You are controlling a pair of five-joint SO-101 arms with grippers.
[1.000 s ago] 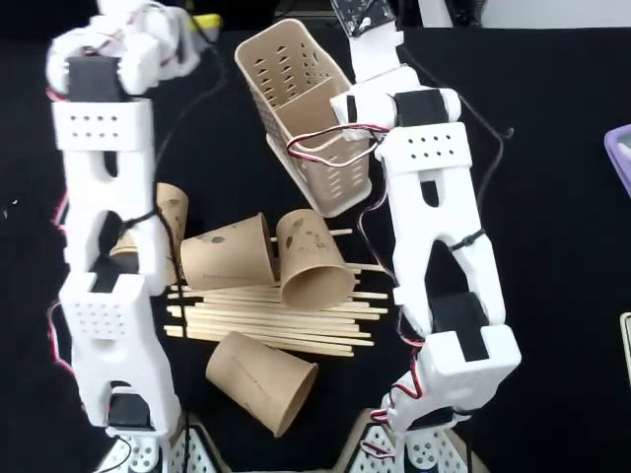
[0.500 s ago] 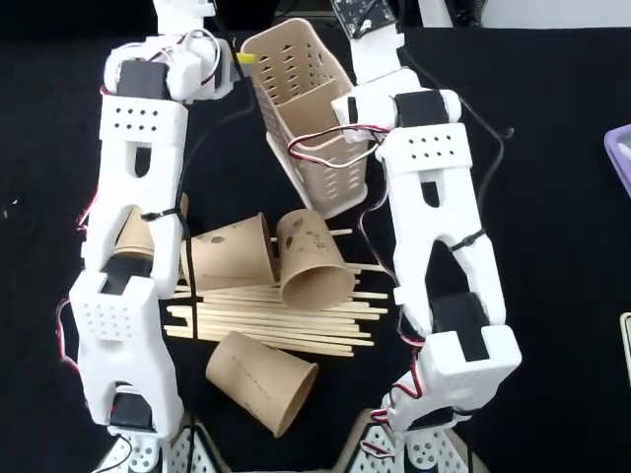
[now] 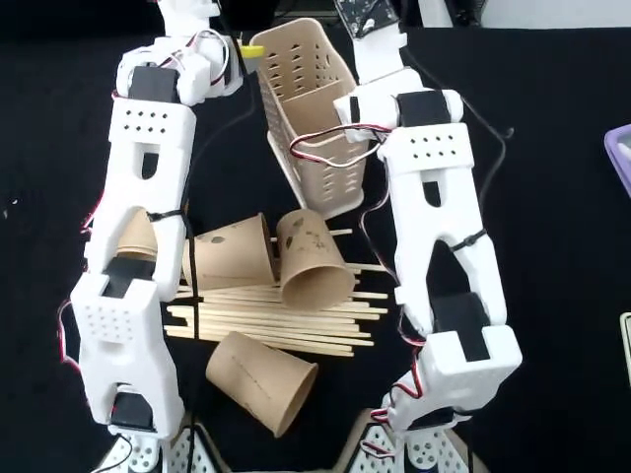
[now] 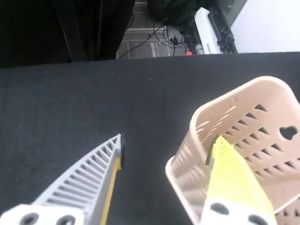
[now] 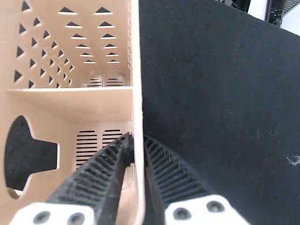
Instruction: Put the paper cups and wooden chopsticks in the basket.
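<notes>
The beige perforated basket (image 3: 311, 108) stands at the back of the black table, and its inside (image 5: 70, 56) looks empty. My right gripper (image 5: 136, 139) is shut on the basket's side wall. My left gripper (image 4: 168, 138) is open at the basket's (image 4: 243, 122) far left corner, with its yellow finger (image 3: 253, 49) over the rim and its grey finger (image 4: 101, 178) outside. Several brown paper cups lie on their sides in the middle: one (image 3: 232, 253), another (image 3: 311, 258), a third (image 3: 261, 379) nearer the front, and one (image 3: 138, 236) partly behind the left arm. A bundle of wooden chopsticks (image 3: 276, 320) lies among them.
Both white arms stretch from the front edge to the back, flanking the cups. A purple object (image 3: 621, 158) and a pale one (image 3: 626, 345) sit at the right edge. Beyond the table's far edge are cables and equipment (image 4: 206, 28). Bare black table lies right of the right arm.
My left arm has swung in from the far left, bringing its gripper to the basket's corner. The basket has shifted slightly. The right arm, cups and chopsticks stayed put.
</notes>
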